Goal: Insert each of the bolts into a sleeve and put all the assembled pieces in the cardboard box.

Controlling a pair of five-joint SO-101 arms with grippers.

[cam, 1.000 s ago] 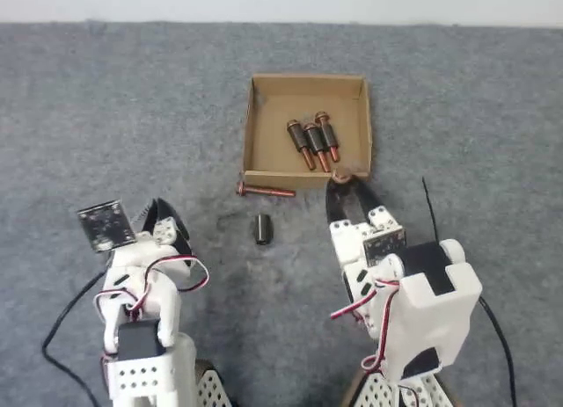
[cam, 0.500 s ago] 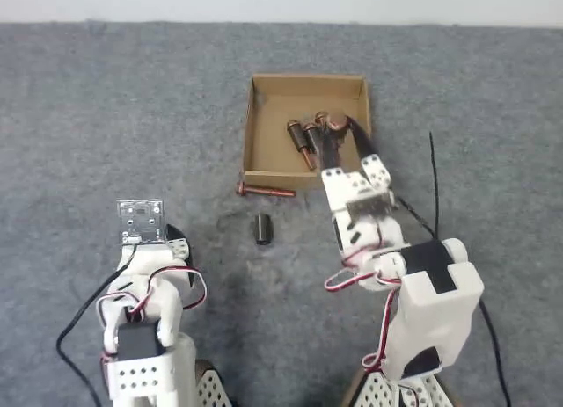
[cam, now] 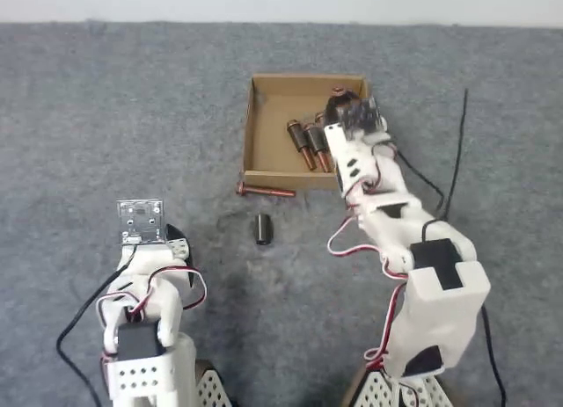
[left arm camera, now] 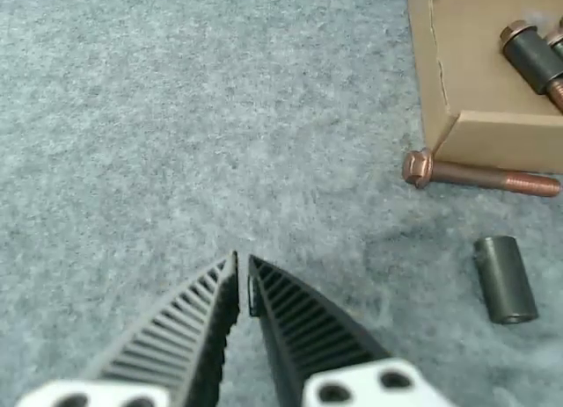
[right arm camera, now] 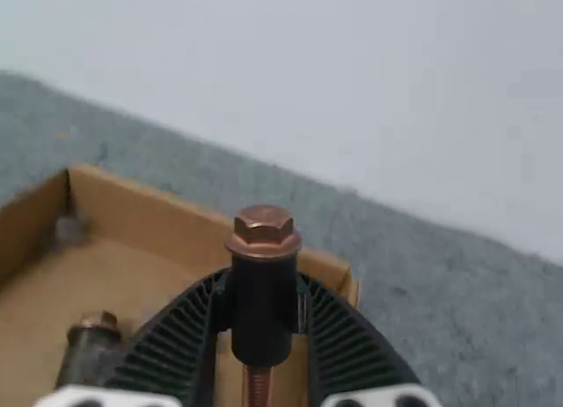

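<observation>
2 loose parts show up in the high view: a loose bolt [cam: 266, 191] touching the near wall of the cardboard box [cam: 250, 130], and a loose sleeve [cam: 262, 228] nearer still. The right wrist view brings the close-up: the right gripper [right arm camera: 260, 293] is clamped on an assembled piece [right arm camera: 261, 271], copper hex head above black tube, over the box. The left gripper [left arm camera: 244, 261] hangs near-left, fingers almost touching, empty.
</observation>
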